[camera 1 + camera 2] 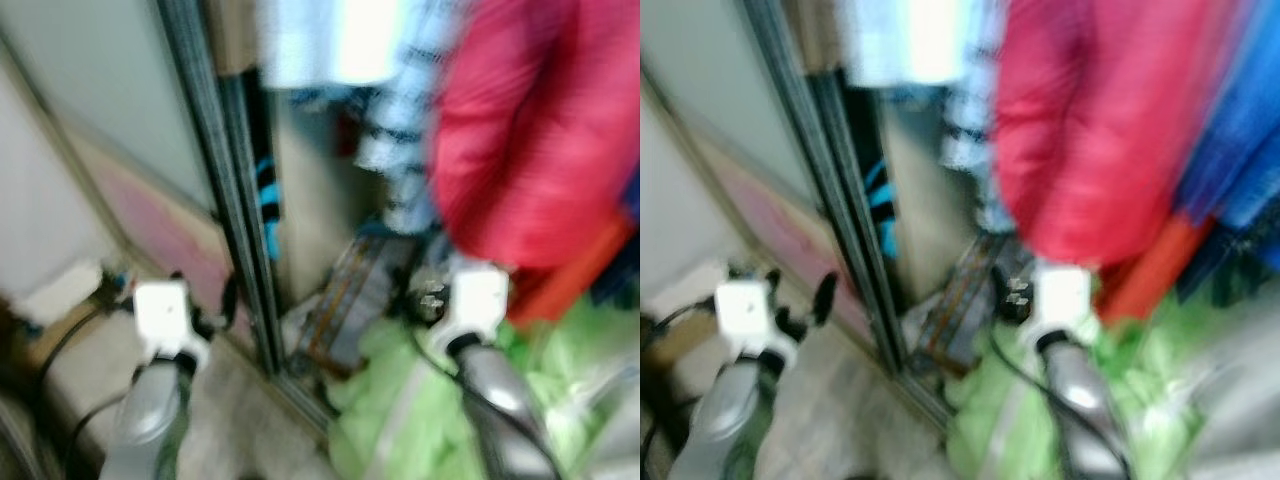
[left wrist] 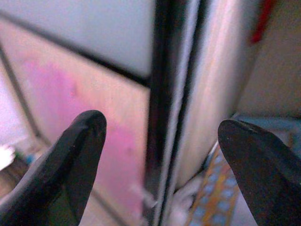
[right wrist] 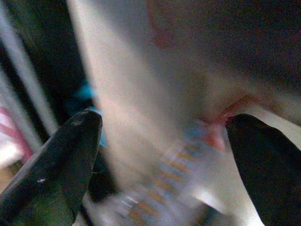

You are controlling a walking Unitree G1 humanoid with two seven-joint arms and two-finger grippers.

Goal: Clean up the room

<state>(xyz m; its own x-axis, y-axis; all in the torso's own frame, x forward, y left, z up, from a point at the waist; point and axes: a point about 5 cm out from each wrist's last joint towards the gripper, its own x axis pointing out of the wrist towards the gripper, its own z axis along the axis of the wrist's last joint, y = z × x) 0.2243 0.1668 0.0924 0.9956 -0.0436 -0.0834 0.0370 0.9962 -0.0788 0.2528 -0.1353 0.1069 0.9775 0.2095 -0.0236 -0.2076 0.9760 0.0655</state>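
Both grippers — left [image 2: 160, 155], right [image 3: 162, 155] — jaws wide, empty; the right could snag the hanging red padded jacket [image 1: 530, 130].

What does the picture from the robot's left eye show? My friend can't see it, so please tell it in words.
A blurry look into an open closet: a big red jacket hangs at the right above crumpled light green fabric on the floor. A dark sliding door frame runs down the middle. The robot's two silver arms reach forward, the left gripper before the door, the right gripper under the jacket.

home closet, hung clothes [image 1: 540, 130] (sliding door [image 1: 215, 180])
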